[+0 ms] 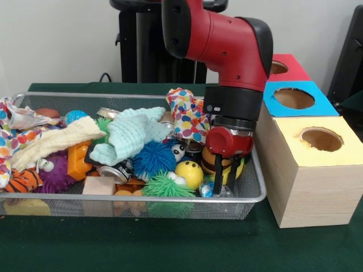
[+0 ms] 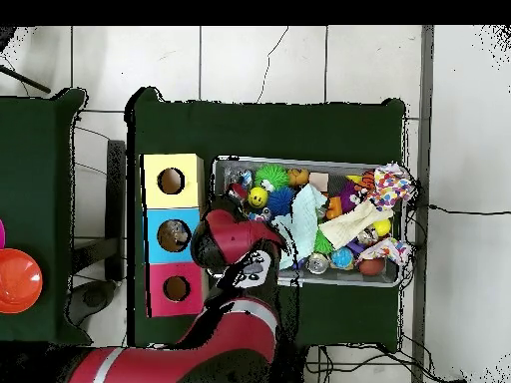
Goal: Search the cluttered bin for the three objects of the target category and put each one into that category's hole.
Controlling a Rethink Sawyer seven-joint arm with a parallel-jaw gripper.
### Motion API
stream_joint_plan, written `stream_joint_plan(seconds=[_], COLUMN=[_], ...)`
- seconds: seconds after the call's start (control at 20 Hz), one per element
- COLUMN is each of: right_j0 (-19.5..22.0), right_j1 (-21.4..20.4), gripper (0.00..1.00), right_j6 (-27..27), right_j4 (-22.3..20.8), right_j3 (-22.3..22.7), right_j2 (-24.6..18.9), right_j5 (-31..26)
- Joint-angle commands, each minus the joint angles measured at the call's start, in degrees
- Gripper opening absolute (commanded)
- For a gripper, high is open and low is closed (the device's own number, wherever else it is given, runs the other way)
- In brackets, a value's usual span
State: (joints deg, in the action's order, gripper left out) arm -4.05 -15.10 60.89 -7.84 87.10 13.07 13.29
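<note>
Green counter point(image 1: 170, 243) lies nearest and is the biggest thing, running under everything. Next biggest is the red and black arm point(image 1: 227, 39), which comes down from the far side into the right end of the bin point(image 1: 142, 198). The bin is a wide, low wire basket, stuffed with toys. Just right of it stand three wooden boxes, each with a round hole: a yellow top point(image 1: 309, 170) nearest, then blue point(image 1: 295, 99), then red point(image 1: 286, 68) farthest.

On top of the pile lie a mint cloth point(image 1: 130, 133) and a pale yellow cloth point(image 1: 54, 141). A spotted piece point(image 1: 187, 119) sticks up in the middle, near the far rim. I cannot tell if it is cloth or bag.

One bag point(image 1: 20, 118) shows at the far left corner, thin white film with red and blue print. It is well apart from the arm. I cannot pick out the other bags, so they may be buried.

The gripper point(image 1: 224, 190) hangs low over small toys at the right end. Its jaws stand a little apart and hold nothing that I can see.

I think the bag is very light, soft and crinkly. It will squash flat and may slip. A raised fold or a bunched edge looks best to pinch. It could drag a cloth along with it.
</note>
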Motion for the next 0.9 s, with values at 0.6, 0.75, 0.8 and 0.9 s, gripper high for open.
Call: stream_joint_plan(seconds=[0.6,0.75,0.8,0.9], right_j0=[10.17,9.91,10.03,10.07], right_j1=[3.16,2.97,3.06,3.38], gripper=[1.0,1.0,1.0,1.0], right_j6=[9.31,9.62,9.77,10.2], right_j4=[-10.74,-11.12,-11.29,-11.32], right_j3=[-0.61,-0.31,-0.22,-0.17], right_j2=[-15.4,-15.05,-15.13,-15.24], right_j5=[-3.18,-3.05,-2.89,-2.41])
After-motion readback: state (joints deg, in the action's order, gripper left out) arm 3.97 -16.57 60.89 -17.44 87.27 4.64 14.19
